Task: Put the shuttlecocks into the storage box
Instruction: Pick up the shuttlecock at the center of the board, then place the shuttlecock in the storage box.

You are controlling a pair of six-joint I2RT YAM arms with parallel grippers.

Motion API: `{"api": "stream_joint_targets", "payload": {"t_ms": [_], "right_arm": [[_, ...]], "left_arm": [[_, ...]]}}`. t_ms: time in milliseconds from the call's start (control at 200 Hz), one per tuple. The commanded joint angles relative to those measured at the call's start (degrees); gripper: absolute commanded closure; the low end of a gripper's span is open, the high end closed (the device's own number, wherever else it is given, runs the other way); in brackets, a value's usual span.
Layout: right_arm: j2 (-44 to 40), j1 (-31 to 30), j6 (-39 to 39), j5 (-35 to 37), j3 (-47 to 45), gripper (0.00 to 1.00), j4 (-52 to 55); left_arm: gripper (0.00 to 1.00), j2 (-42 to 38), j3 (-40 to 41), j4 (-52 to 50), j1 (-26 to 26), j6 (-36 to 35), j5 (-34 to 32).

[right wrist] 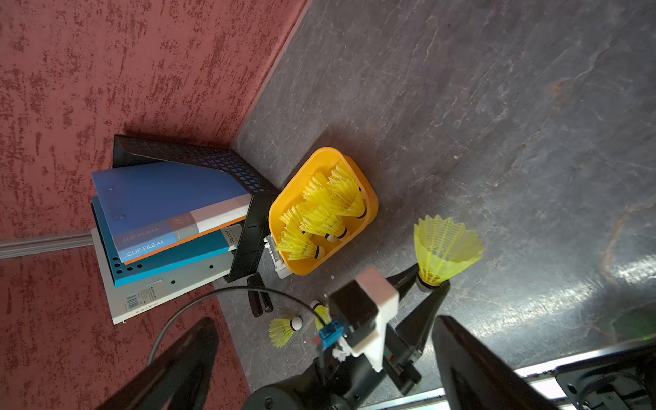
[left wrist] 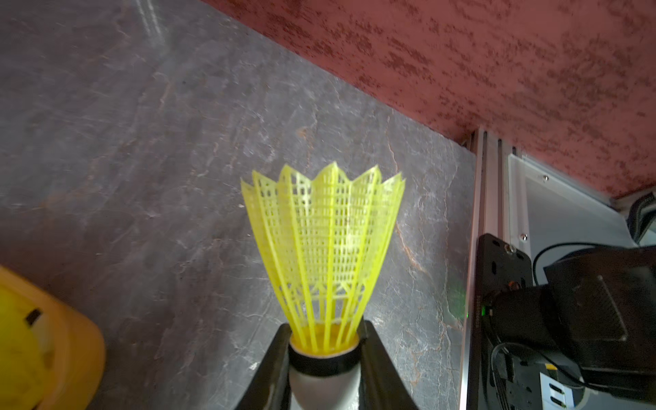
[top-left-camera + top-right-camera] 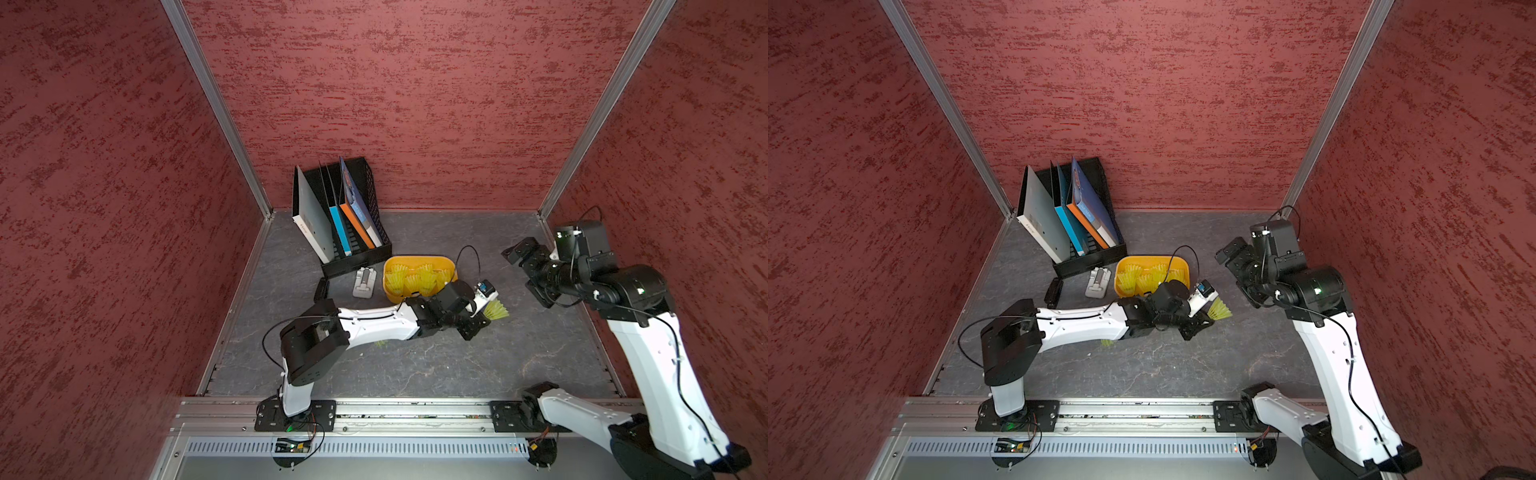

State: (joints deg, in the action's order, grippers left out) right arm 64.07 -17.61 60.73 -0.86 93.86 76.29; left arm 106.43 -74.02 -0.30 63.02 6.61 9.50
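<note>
My left gripper [image 2: 324, 337] is shut on the white, dark-banded tip of a neon yellow shuttlecock [image 2: 324, 248], whose skirt points away from the jaws. In both top views this shuttlecock [image 3: 496, 311] [image 3: 1219, 309] hangs just right of the orange-yellow storage box [image 3: 415, 258] [image 3: 1142, 258], outside its rim. Several shuttlecocks [image 1: 326, 209] lie inside the box [image 1: 371, 202]. Two loose shuttlecocks [image 1: 282, 330] [image 1: 321, 312] lie on the floor by the left arm, one showing beneath it [image 3: 381, 343]. My right gripper [image 3: 525, 274] [image 1: 324, 321] hovers open and empty to the right, raised off the floor.
A black mesh file rack with books [image 3: 345, 216] stands to the left of the box and farther back, by the back wall. A small grey-white device [image 3: 365, 282] and a small black object [image 3: 321, 289] lie left of the box. Red walls close three sides; an aluminium rail runs along the front.
</note>
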Motion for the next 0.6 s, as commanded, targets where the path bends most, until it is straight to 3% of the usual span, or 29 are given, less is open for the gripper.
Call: {"api": "stream_joint_targets", "payload": {"t_ms": [0, 301, 596], "right_arm": [[2.5, 0.4, -2.8, -4.3, 1.1, 0.03, -3.0], [7.7, 3.3, -6.2, -9.5, 2.1, 0.03, -5.7], [8.5, 9.8, -10.8, -15.9, -3.4, 0.04, -10.4]], "left_arm": [[0.76, -2.8, 1.1, -2.1, -2.4, 4.1, -1.1], [0.76, -4.2, -2.2, -8.5, -9.6, 12.0, -1.3], [0.79, -2.0, -7.9, -13.9, -12.4, 18.8, -5.2]]}}
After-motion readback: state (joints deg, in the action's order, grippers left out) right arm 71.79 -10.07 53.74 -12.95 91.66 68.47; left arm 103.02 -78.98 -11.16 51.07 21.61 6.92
